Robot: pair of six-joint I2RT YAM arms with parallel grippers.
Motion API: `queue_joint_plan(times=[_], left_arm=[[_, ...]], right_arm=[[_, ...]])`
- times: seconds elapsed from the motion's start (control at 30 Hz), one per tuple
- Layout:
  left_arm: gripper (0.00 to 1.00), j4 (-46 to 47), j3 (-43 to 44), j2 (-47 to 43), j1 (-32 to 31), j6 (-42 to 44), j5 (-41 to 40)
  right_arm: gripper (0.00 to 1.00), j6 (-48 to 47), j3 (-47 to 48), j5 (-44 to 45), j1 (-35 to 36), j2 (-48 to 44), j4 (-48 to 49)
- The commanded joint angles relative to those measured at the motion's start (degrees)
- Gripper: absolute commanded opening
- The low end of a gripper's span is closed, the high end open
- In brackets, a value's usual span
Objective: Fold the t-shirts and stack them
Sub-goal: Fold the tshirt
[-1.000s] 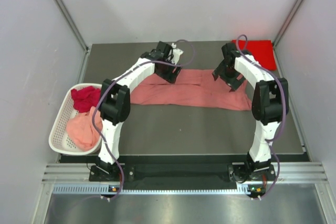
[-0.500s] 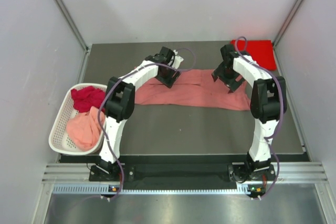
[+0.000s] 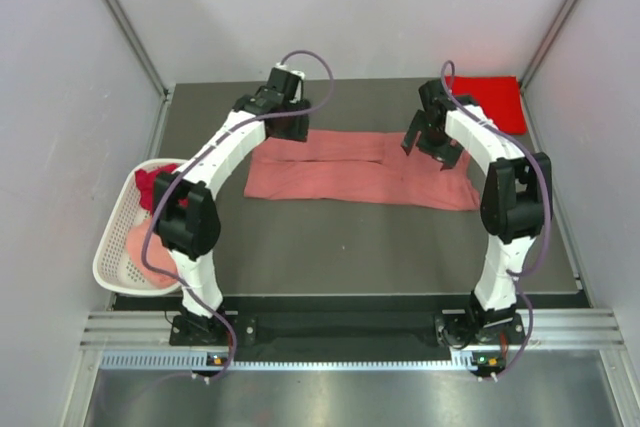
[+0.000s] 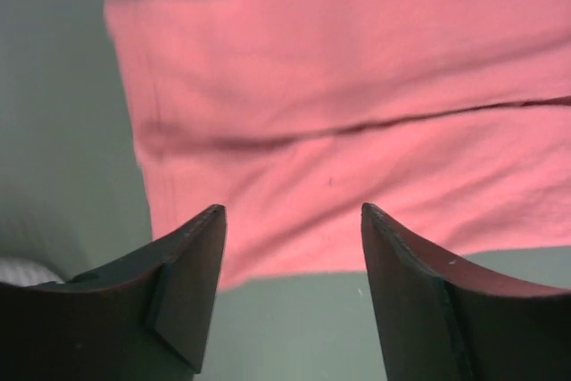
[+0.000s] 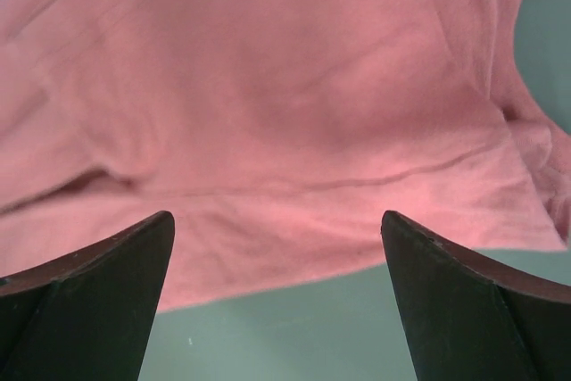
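A salmon pink t-shirt (image 3: 360, 172) lies on the dark table as a long band folded lengthwise. My left gripper (image 3: 288, 129) hovers open at the far edge of its left end. In the left wrist view the cloth (image 4: 357, 131) lies just beyond the empty left gripper (image 4: 293, 211). My right gripper (image 3: 430, 147) stands open over the far edge near the band's right end. The right wrist view shows the right gripper (image 5: 275, 216) holding nothing, with the shirt (image 5: 285, 86) past its tips. A bright red t-shirt (image 3: 495, 102) lies folded at the back right corner.
A white slotted basket (image 3: 108, 247) sits at the table's left edge, partly under my left arm's elbow. It holds a dark crimson shirt (image 3: 148, 182) and a pale pink one (image 3: 140, 252). Grey walls close in on both sides.
My left gripper has slid left along the shirt's far edge, from its middle to its left end, and the elbow has swung out over the basket. The right arm barely moved.
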Motion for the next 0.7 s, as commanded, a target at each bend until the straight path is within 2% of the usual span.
queue_joint_plan(times=[0.0,0.1,0.27,0.57,0.67], left_arm=[[0.66,-4.9,-7.4,-6.3,2.0,-16.4,-1.5],[0.65,-4.4,-14.2,-9.9,3.7,-27.2,0.4],[0.62,-3.7,-19.7,-10.5,6.4,-34.4,2.7],[0.63,-1.4,-24.9,-11.4,9.9,-34.1,3.8],[0.61,-1.1,-22.2,-9.5,9.7,-27.9,8.7]], right_arm=[[0.99,-5.0,-2.5,-1.6,2.6,-7.4,2.1],[0.99,-5.4,-7.0,-3.2,3.2,-10.4,4.1],[1.0,-4.4,-11.9,-5.0,1.7,-11.8,5.3],[0.99,-4.2,-11.1,-5.8,-3.7,-10.1,5.2],[0.98,-2.2,-11.2,-6.6,-7.3,-8.8,5.2]])
